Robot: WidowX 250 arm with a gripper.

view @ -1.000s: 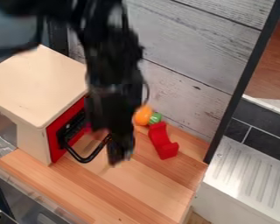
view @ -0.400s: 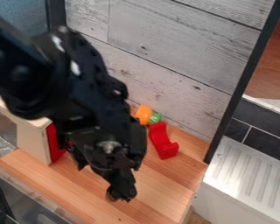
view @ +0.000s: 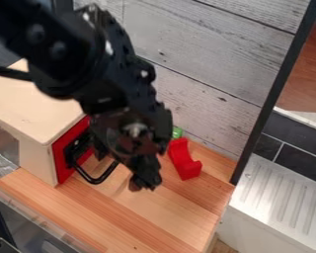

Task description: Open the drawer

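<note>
Hanging down over the striped, light-brown wooden table, the black two-finger hand is seen near the middle of the view, held by a black arm that is reached in from the upper left. Whether the hand is spread wide or drawn narrow cannot be told.

The drawer is placed at the left, where its upright red front is set against the side of a pale wooden box. Part of that front is hidden by the arm. A black, curved bar handle is fixed to it and is bent out over the table, with its free-standing loop pointed toward the viewer. The hand is positioned just to the right of this loop; whether the two are touching cannot be made out.

To the right of the hand, a red, curved, smooth piece is laid on the table, set apart from the handle. Just behind it a small green object is partly covered by the arm. The table is backed by a wall of grey wood planks, and a white ridged surface is found at the far right.
</note>
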